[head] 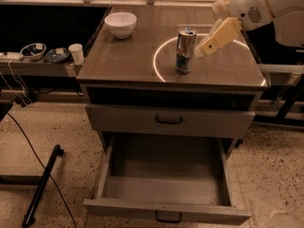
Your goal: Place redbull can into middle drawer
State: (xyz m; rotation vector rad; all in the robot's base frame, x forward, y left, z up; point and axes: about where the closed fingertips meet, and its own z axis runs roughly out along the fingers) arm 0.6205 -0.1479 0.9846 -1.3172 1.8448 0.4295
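Observation:
The redbull can [185,50] stands upright on the cabinet top [133,61], inside a bright ring of light right of centre. My gripper [202,50] comes in from the upper right on a white arm [266,6]. Its cream tip sits just right of the can, about level with the can's top, close to it but apart. The middle drawer [164,189] is pulled wide open at the bottom of the cabinet and has nothing in it. The shallower drawer [168,120] above it is closed.
A white bowl [120,23] sits at the back left of the cabinet top. A small white cup [76,52] and two dark bowls [33,50] stand on a low shelf to the left. A black pole [42,184] and cables lie on the speckled floor at left.

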